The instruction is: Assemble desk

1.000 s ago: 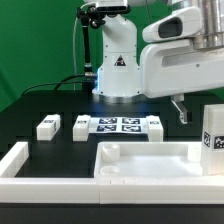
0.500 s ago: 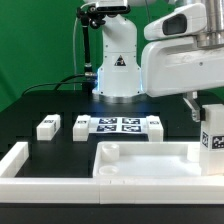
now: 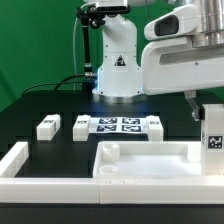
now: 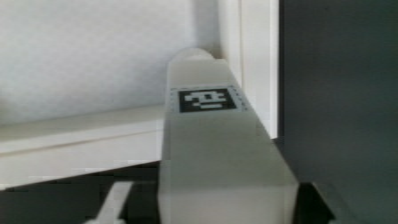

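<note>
Desk top (image 3: 150,165), a wide white tray with a raised rim, lies in the foreground on the black surface (image 3: 40,105), toward the exterior view's right. At the right edge of that view one leg (image 3: 213,130) stands upright above the near right corner of the desk top, with its black-and-white tag facing the camera. Whether the lower end of the leg touches the tray I cannot tell, because the rim hides it. The tool (image 3: 203,106) comes down from the big white arm just beside the upper part of this leg, and its jaws are closed partway onto it, so it has hold of the leg. In the wrist view the same leg (image 4: 214,130) runs out from between the jaws and fills the middle of the picture. Its tagged far end is close to the raised rim of the desk top (image 4: 89,70), with the dark surface on the other side. Farther back, two loose legs (image 3: 46,127) (image 3: 81,127) lie side by side on the surface, left of the marker board (image 3: 120,125). A third small block (image 3: 153,124) lies just at the right end of the board. A white border rail (image 3: 18,158) lies along the left of the desk top.
</note>
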Available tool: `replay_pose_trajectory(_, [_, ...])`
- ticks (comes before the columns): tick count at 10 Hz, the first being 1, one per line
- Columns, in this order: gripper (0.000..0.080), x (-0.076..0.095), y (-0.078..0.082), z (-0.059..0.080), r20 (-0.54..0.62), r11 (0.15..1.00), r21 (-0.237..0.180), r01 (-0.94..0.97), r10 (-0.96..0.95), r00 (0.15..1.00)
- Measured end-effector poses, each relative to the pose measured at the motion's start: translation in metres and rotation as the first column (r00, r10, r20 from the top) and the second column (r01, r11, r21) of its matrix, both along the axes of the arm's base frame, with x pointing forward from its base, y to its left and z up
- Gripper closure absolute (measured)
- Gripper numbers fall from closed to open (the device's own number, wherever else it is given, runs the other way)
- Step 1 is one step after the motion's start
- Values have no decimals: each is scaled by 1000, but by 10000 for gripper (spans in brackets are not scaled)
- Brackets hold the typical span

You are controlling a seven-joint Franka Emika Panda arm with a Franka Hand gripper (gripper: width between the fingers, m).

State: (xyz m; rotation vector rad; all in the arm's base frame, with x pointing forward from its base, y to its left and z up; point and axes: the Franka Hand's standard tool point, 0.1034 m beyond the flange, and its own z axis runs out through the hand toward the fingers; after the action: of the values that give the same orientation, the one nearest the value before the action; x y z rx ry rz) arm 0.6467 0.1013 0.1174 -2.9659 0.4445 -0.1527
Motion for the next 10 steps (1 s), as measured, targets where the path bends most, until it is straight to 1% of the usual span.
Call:
replay_pose_trajectory(1, [509,-1,2,1,-22,984,15,177,-177,984])
replay_pose_trajectory(2, [509,-2,2,0,-42,945,18,326,-325,945])
replay_pose_trajectory(4, [505,-2,-1,0,-79,837,36,546,-542,837])
replay_pose_trajectory(5, [505,-2,-1,0,-105,787,51,615,-608,787])
replay_pose_trajectory(6, [504,-3,0,-1,-140,695,50,717,-706,694])
replay_pose_trajectory(8, [504,-4,5,-1,-199,504,25,863,-844,498])
replay_pose_trajectory(9, [504,-5,7,-1,-210,459,21,888,-867,453])
replay_pose_trajectory(10, [504,-5,7,-1,-207,481,23,876,-855,475])
